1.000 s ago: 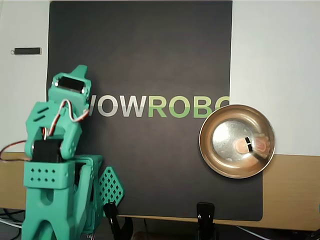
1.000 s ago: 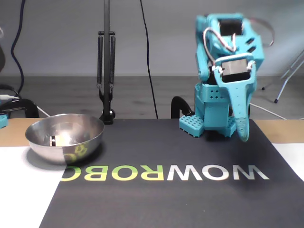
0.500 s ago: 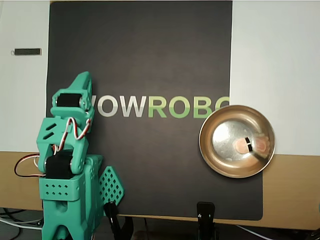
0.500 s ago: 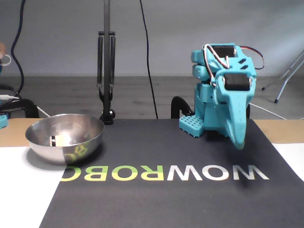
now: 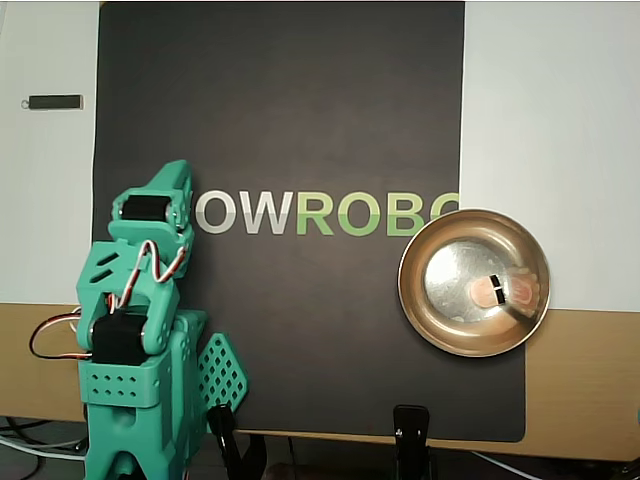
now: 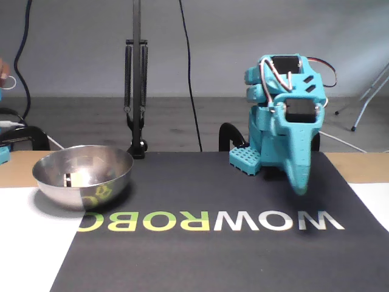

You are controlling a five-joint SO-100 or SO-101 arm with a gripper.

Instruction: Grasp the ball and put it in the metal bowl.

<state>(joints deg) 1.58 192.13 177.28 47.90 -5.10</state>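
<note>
The gripper (image 6: 300, 187) hangs folded in front of the arm's base, tip pointing down just above the black mat (image 5: 300, 120); its fingers look pressed together with nothing between them. In the fixed view the metal bowl (image 6: 82, 175) sits well apart to the left of the gripper, at the mat's edge. In the overhead view the ball (image 5: 486, 291) lies inside the bowl.

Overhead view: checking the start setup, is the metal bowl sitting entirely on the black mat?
No, the metal bowl overhangs the black mat edge onto the white and tan surfaces.
</note>
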